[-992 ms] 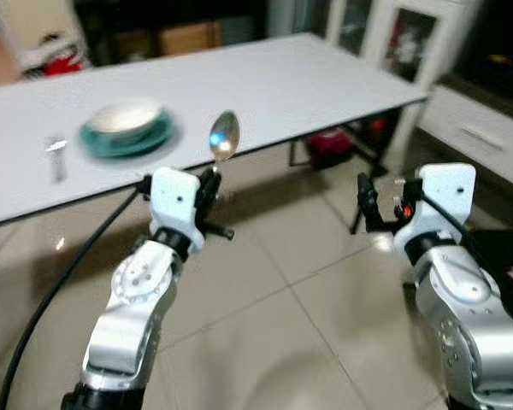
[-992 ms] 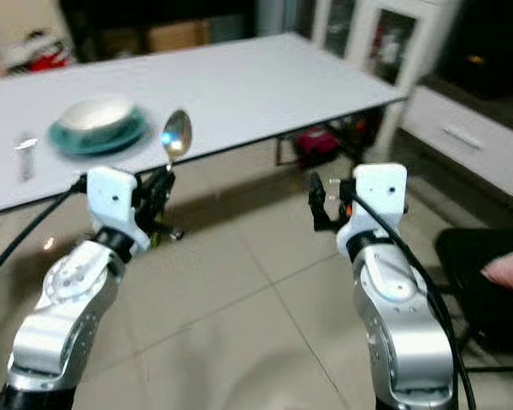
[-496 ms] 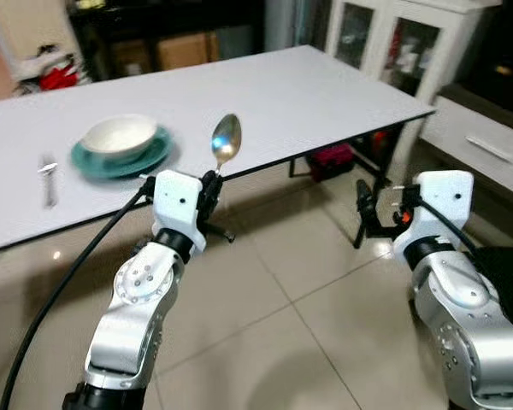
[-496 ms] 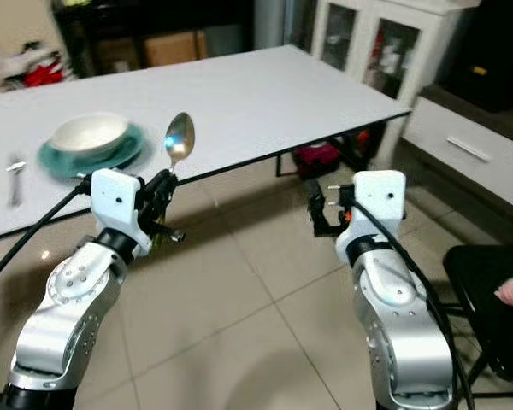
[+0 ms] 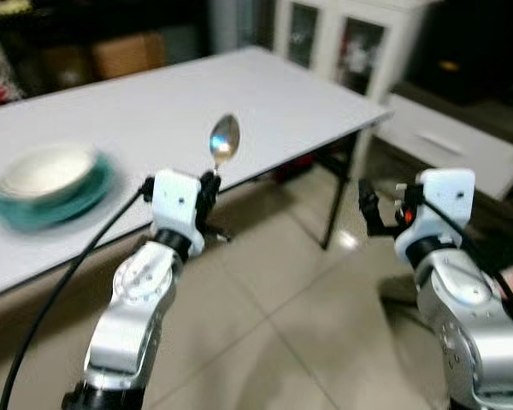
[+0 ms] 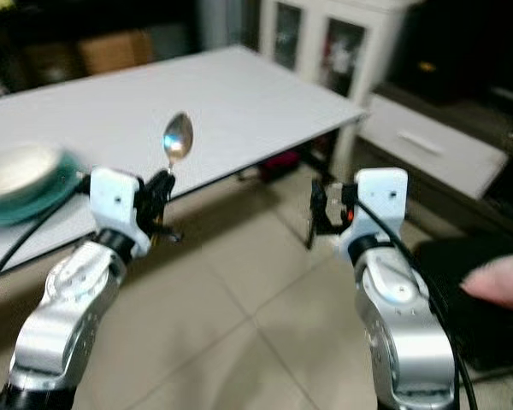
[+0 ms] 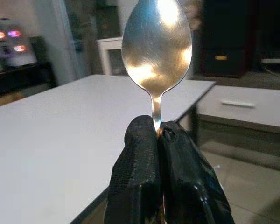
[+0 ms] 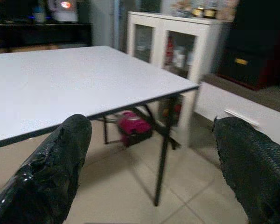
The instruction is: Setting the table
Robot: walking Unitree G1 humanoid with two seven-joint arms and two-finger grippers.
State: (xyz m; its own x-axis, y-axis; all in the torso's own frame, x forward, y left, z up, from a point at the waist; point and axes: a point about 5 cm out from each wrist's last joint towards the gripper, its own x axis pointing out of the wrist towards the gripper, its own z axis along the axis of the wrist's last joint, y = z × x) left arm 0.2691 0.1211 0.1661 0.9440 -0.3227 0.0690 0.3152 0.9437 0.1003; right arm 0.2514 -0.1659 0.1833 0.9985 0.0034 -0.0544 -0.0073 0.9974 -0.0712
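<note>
My left gripper (image 7: 157,135) is pinched tight on the handle of a metal spoon (image 7: 157,44), which stands upright with its bowl above the fingertips, raised in front of the white table (image 5: 265,94). Beyond and to the left of that gripper, a white bowl (image 5: 44,168) sits on a teal plate (image 5: 64,198) on the tabletop, blurred. My right gripper (image 8: 154,154) hangs over the tiled floor (image 5: 265,333) with its fingers spread wide, holding nothing, the table's corner ahead of it.
</note>
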